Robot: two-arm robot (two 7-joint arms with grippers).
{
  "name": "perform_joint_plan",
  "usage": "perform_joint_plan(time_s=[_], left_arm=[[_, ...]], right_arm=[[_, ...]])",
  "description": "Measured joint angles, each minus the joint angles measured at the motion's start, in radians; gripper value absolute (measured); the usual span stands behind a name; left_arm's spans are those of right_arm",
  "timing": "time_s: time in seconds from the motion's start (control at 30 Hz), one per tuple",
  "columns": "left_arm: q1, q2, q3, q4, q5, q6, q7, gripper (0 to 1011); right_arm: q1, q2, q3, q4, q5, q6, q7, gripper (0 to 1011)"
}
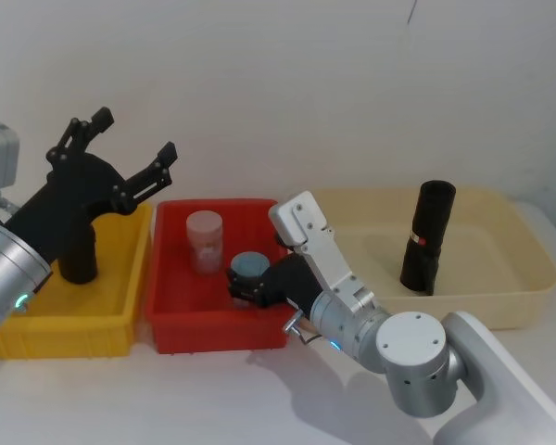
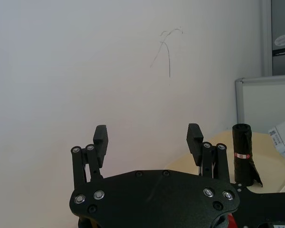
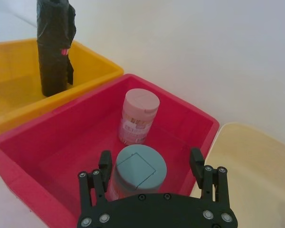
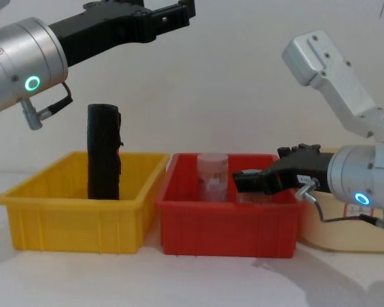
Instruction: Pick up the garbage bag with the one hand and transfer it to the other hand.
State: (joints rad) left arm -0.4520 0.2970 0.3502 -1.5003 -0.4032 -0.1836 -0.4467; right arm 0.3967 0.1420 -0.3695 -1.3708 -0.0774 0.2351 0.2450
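Leftmost, we see the left gripper (image 1: 127, 146) raised above the yellow bin (image 1: 120, 278), its fingers (image 2: 100, 137) spread wide and empty; a black roll (image 1: 77, 255) stands upright in that bin. Next, in the red bin (image 1: 171, 297), the right gripper (image 3: 151, 164) sits low with its fingers apart on either side of the grey-lidded jar (image 3: 140, 167) — a pink-lidded jar (image 1: 205, 239) stands just behind. Further right, the garbage bag (image 1: 427, 236) stands upright in the beige tray (image 1: 500, 269) — well apart from both grippers
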Motion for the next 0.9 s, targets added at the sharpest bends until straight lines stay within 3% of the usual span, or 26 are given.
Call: perform_joint_plan(time_s=[0.9], left_arm=[[0.000,0.000,0.000,0.000,0.000,0.000,0.000,1001]], right_arm=[[0.034,0.012,0.000,0.012,0.026,0.105,0.065,1000]])
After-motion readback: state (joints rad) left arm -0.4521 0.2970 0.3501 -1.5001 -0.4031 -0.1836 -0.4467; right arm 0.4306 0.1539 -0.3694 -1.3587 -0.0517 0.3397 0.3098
